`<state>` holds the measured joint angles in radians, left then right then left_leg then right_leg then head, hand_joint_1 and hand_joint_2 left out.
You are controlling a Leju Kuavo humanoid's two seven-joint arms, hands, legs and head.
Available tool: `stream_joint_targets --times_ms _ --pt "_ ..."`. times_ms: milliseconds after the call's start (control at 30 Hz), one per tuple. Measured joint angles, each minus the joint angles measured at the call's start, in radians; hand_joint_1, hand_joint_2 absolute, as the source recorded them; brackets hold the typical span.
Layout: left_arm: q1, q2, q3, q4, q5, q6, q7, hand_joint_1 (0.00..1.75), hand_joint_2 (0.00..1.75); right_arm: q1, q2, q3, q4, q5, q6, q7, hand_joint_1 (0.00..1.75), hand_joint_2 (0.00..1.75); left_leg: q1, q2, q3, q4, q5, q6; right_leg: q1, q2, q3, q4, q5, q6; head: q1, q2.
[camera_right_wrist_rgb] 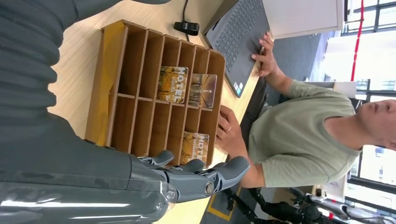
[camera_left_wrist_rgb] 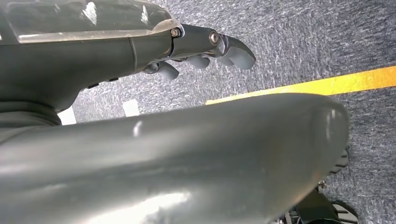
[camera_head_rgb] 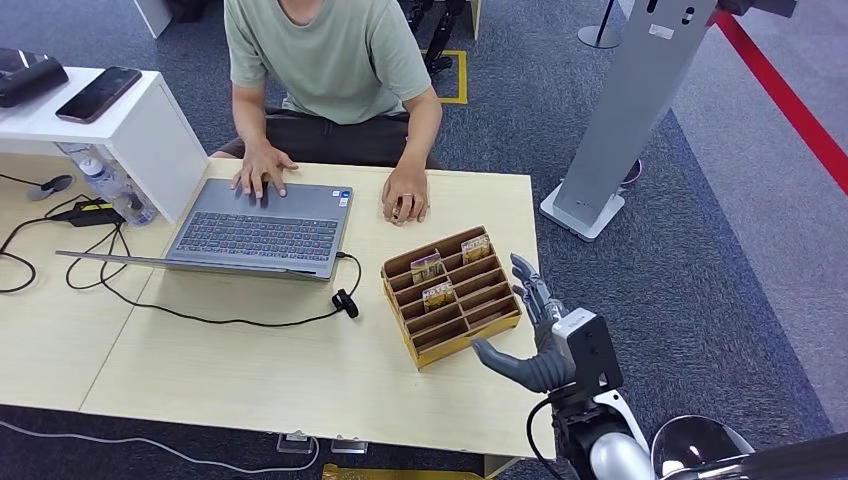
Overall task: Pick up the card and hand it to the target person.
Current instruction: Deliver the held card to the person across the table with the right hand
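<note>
Reach phase, as far as I can judge: my right hand (camera_head_rgb: 540, 335) hangs at the wooden card rack (camera_head_rgb: 452, 296), just off the side away from the laptop (camera_head_rgb: 262, 232), fingers apart and holding nothing. No card is picked yet.

Three cards sit upright in the rack's slots. One card (camera_head_rgb: 476, 247) is in the second row from the person (camera_head_rgb: 330, 75), on my hand's side. A second (camera_head_rgb: 426, 266) is in the same row, toward the laptop, and a third (camera_head_rgb: 436, 294) sits a couple of rows closer to me. From the right wrist view they look like printed hotel cards, autumn-coloured artwork with white lettering, thin and flat, only their top parts poking above the dividers.

Next move, I reckon: bring the hand over the rack, line thumb and a finger up on a card's exposed top edge, pinch and lift straight up so it clears the dividers. Then carry it to the person seated beyond the rack.

Left hand (camera_left_wrist_rgb: 205, 46) hangs down over grey carpet, fingers extended, nothing in it.
</note>
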<state>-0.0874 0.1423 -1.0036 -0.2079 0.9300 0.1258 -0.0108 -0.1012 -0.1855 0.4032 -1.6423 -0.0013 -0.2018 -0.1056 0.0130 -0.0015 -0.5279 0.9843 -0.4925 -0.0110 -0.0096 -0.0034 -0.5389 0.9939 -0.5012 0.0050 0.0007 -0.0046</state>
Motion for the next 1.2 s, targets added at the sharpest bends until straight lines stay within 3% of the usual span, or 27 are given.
stream_joint_targets --times_ms 267,1200 --pt "-0.002 0.0 0.0 0.0 0.0 0.002 0.027 0.0 0.0 0.028 0.017 -0.008 0.016 0.039 -0.049 0.025 0.0 1.75 0.0 0.0 0.0 0.0 0.0 0.0 0.0 0.0 0.0 0.0 0.0 0.0 -0.001 0.0" --pt "-0.004 0.0 0.0 0.0 -0.003 0.0 0.054 0.0 0.0 0.054 0.027 -0.01 0.031 0.022 -0.032 0.001 0.0 1.75 0.0 0.0 0.0 0.0 0.0 0.0 0.0 0.0 0.0 0.0 0.0 0.0 0.0 0.0"
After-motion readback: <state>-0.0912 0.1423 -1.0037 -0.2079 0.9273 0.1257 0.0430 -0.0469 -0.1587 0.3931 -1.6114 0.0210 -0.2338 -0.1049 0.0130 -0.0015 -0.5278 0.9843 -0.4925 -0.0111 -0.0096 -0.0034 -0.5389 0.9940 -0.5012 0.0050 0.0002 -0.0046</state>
